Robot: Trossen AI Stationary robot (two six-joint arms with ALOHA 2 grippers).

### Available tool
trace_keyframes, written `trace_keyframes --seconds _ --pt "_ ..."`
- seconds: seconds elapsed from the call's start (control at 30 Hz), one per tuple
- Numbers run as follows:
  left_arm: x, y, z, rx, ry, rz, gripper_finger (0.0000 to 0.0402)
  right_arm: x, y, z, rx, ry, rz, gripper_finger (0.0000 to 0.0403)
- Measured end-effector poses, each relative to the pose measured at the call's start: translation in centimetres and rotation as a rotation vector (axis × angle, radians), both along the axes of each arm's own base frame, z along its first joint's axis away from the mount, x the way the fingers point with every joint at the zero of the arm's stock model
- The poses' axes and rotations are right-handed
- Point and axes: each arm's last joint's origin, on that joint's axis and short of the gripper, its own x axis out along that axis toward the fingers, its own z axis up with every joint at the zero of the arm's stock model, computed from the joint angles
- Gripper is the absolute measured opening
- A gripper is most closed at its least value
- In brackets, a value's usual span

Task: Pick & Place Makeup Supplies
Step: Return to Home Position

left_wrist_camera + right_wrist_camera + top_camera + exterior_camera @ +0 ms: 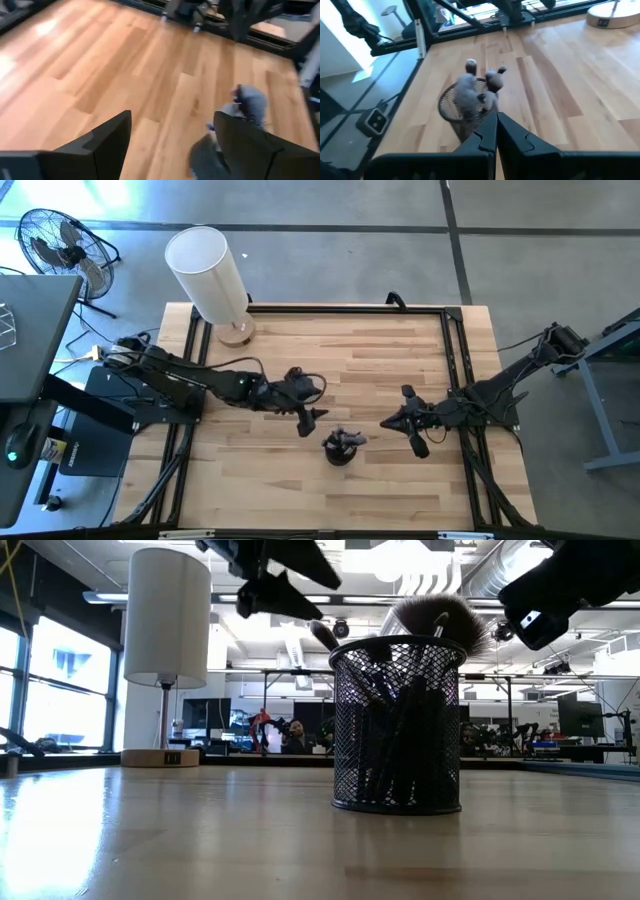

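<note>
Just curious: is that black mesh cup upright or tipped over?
Upright. The mesh cup stands flat on its base, brush heads sticking up from its top.

- Table (350, 370): light honey wood, planks streaked paler and darker.
- Mesh holder (397, 730): black, with a fine wire grid pattern.
- Makeup brushes (440, 618): dark handles, grey-brown fluffy heads.
- Lamp shade (205, 265): plain white.
- Lamp base (237, 332): pale wood.
- Table frame (350, 308): black.
- Fan (62, 245): black.
</note>
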Motion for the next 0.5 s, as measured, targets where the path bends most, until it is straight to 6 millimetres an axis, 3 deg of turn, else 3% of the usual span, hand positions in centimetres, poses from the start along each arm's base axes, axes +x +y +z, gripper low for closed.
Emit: trace_keyframes --seconds 0.2,0.5 --pt "-1.0 0.5 -0.8 0.078 0.133 0.024 0.0228 0.0 -0.2 0.0 -0.025 -0.011 -0.072 0.0002" --pt "-3.9 1.2 1.3 0.246 0.192 -0.025 0.0113 0.1 -0.6 0.2 -0.058 -0.041 -0.199 0.0002"
